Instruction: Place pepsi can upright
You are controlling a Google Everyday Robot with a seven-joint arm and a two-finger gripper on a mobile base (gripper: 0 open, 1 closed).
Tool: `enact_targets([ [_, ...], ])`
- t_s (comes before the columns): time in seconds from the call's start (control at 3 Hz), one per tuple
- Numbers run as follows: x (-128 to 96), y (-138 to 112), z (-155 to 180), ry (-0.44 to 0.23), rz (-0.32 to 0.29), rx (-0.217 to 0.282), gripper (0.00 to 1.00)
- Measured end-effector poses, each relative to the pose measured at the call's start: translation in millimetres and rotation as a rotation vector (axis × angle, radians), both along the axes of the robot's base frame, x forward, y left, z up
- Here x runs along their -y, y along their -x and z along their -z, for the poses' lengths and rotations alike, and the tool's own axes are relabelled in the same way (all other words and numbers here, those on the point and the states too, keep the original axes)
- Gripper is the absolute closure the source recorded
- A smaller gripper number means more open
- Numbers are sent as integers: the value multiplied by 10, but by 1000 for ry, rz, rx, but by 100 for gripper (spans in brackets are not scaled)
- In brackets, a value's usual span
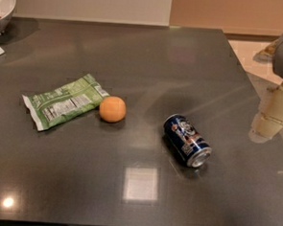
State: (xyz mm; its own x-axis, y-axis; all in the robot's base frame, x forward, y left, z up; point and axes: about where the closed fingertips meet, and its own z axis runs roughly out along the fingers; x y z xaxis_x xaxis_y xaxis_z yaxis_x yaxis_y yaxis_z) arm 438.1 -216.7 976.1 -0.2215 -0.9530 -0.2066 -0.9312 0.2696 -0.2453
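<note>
The pepsi can [187, 140] is dark blue with a red-white-blue logo. It lies on its side on the dark grey table [149, 62], right of the middle, with one silver end pointing to the front right. My gripper [272, 113] shows as cream-coloured parts under a grey arm at the right edge of the camera view. It hangs to the right of the can, well apart from it, over the table's right edge. It holds nothing that I can see.
An orange ball [113, 109] sits left of the can, touching a green snack bag [63, 101] lying flat. A white bowl [3, 6] stands at the back left corner. The table's right edge runs close by the gripper.
</note>
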Motion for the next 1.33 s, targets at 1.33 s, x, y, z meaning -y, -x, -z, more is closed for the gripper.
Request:
enact_targets([
  [1.33,-453,-306,290,-28,182,-123,0],
])
